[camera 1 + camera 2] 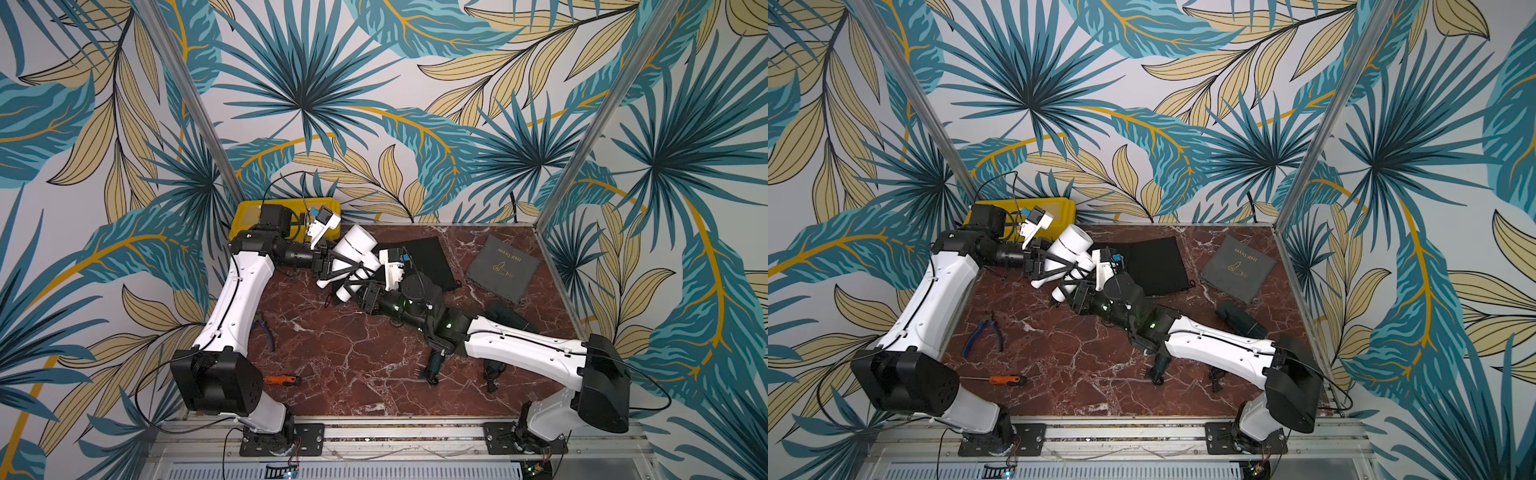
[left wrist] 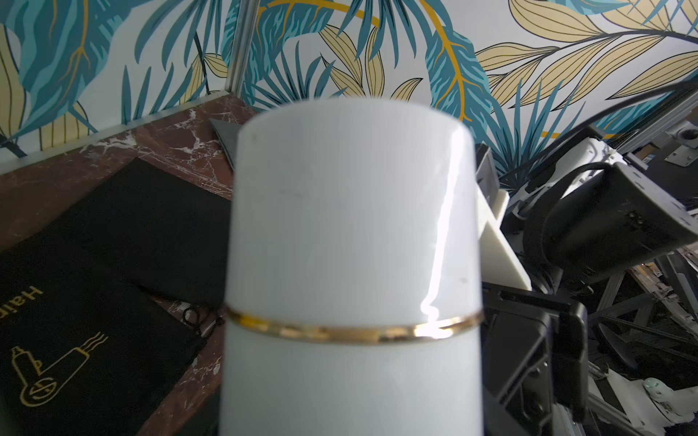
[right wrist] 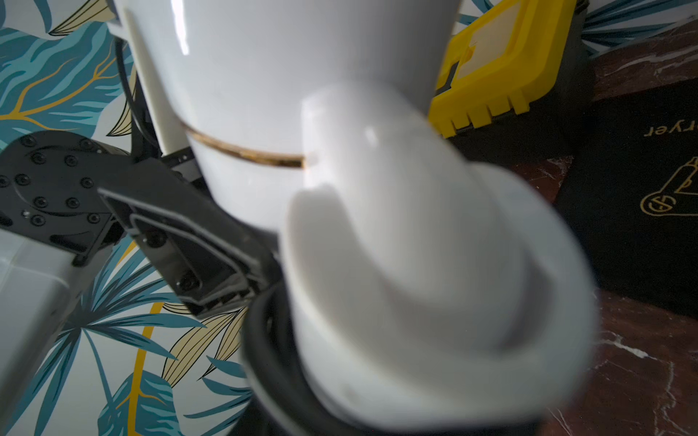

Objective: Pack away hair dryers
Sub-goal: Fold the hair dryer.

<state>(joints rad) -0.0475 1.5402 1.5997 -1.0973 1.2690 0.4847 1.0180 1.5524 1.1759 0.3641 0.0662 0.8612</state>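
The white dryer (image 2: 351, 226) filled both wrist views, its gold-ringed barrel close to the left lens and its cord-wound handle close to the right. In both top views it was held in the air above the back of the bench (image 1: 332, 353), left of centre, tilted with the barrel toward the toolbox (image 1: 245, 218) and caught between the two claws. One teal dryer (image 1: 509, 318) lay on the bench just beside the grey pouch (image 1: 503, 268). The second teal dryer (image 1: 436, 361) lay partly under the right forearm, well apart from either claw. The toolbox stood closed at the far left corner, its inside hidden. The black pouch (image 1: 428, 262) and the grey pouch lay flat on the bench, and their contents could not be told. The left claw (image 1: 357, 264) was spread wide and clamped around the white dryer's barrel. The right claw (image 1: 358, 286) was narrower and gripped the same dryer by its handle.
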